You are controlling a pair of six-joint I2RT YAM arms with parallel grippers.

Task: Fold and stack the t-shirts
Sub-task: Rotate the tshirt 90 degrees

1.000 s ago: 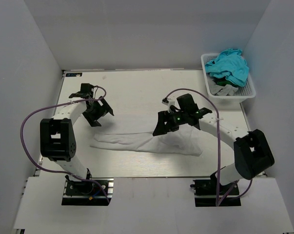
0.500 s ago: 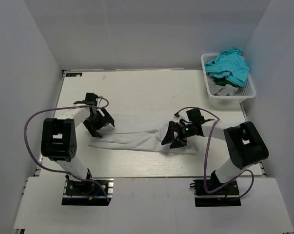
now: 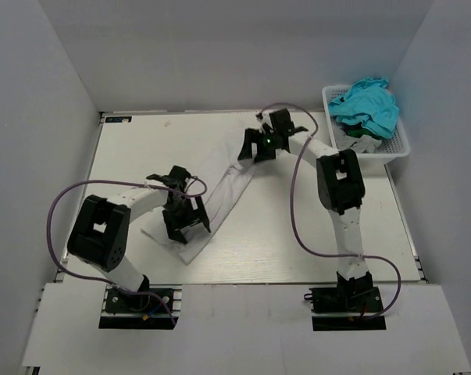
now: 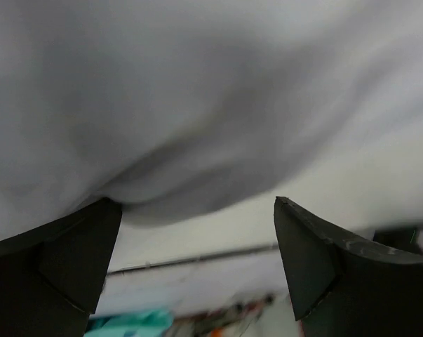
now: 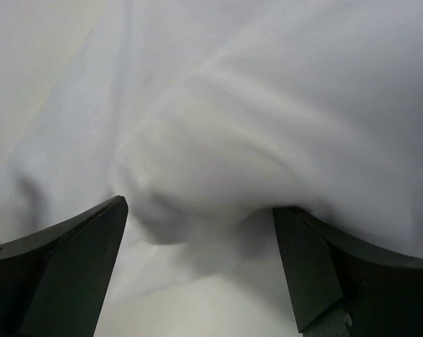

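So the white shirt (image 3: 223,187) is pulled out into 1 long diagonal strip across the table (image 3: 313,234), running from near-left up toward the far middle. The left gripper (image 3: 187,224) sits over the near end and the right gripper (image 3: 256,146) over the far end. The right arm is reaching way out to get there.

My read is that the arms are well apart so the cloth gets tensioned and the bunching pulls flat before any fold goes in. It's not there yet, since the strip looks narrow and rumpled rather than spread open.

The odd part is the wrist views. The left fingers (image 4: 71,260) are spread wide, with cloth filling the top of the frame and sagging between them. The right fingers (image 5: 71,260) are spread wide too, over a puffy wrinkle of white fabric. Neither looks pinched onto the shirt, and I can't tell whether any pad is actually touching cloth.

The basket (image 3: 397,150) at the far-right corner has teal shirts (image 3: 368,105) heaped in it, with something grey-white underneath, so more are waiting. I'd say the task is early: 0 stacked, and this 1 isn't laid out square.

The next move probably needs a proper grab on an edge or corner, because a strip like this will just fold lopsided.
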